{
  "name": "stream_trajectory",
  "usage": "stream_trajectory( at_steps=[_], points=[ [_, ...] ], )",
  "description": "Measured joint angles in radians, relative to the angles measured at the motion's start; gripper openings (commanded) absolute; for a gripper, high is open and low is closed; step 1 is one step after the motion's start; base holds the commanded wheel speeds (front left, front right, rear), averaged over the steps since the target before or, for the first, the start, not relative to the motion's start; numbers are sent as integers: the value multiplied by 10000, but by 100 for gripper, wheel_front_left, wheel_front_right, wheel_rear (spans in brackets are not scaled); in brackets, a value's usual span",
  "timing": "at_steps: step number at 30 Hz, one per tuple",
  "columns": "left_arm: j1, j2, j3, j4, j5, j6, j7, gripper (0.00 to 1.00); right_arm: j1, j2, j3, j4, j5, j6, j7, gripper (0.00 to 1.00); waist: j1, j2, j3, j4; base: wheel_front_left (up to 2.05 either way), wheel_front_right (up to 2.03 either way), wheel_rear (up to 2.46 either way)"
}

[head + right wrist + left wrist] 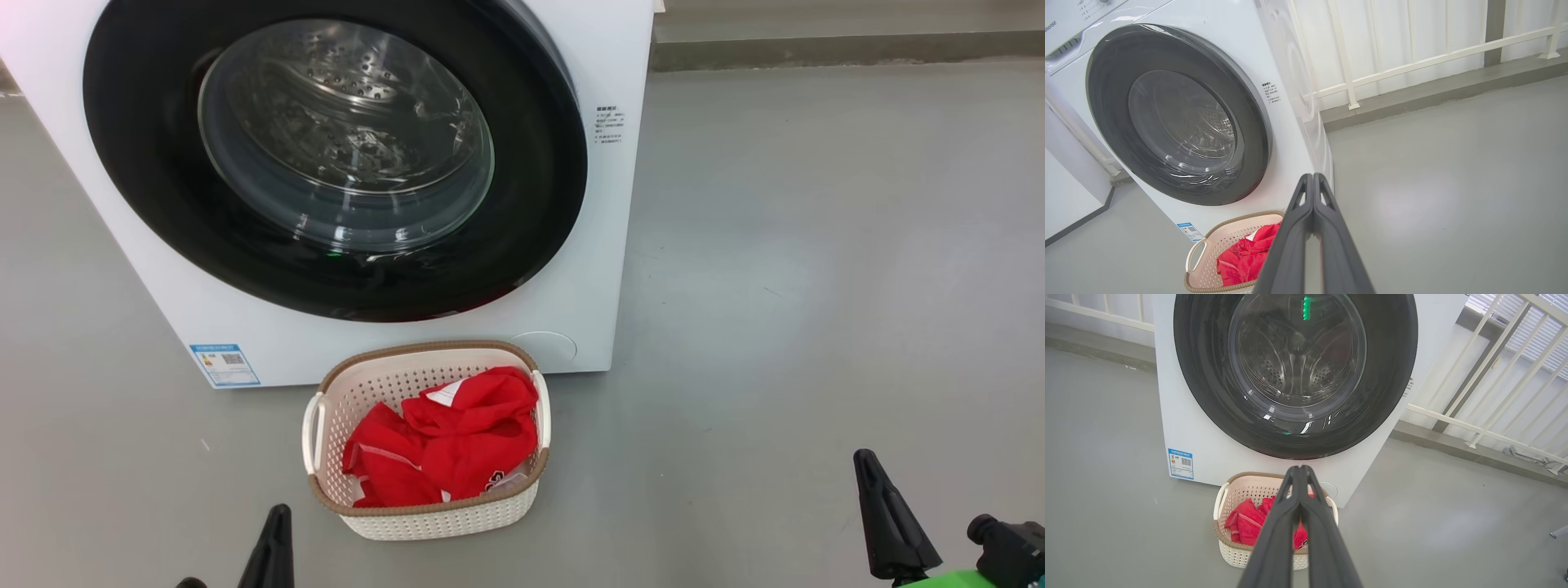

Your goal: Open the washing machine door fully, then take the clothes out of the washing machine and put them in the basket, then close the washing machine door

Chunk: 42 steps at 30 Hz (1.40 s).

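The washing machine [600,269] stands white and boxy ahead of me. The washing machine door [343,139], with its black rim and clear glass bowl, lies flat against the front, and the steel drum shows through the glass. Just below it on the floor sits the cream basket [424,349] with the red clothes [457,441] inside. My left gripper [281,513] is shut and holds nothing, low and left of the basket. My right gripper [865,459] is shut and holds nothing, off to the right. The left wrist view has the left gripper [1300,468] in line with the basket [1237,477]. The right gripper [1312,176] points past the machine's right corner.
Grey floor [816,286] stretches wide to the right of the machine. A white railing [1412,61] on a low kerb runs behind and beside the machine. A blue label sticker [224,364] marks the machine's lower left front.
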Motion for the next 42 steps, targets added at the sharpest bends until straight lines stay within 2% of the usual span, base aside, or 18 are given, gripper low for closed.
stream_trajectory(
  at_steps=[42],
  points=[
    [-644, 0, 431, 512, -4991, -362, 1231, 0, -845, -167, 6, 627, 4980, -2, 1133, 0, 0, 0, 140, 6, 0, 0, 0]
  ],
)
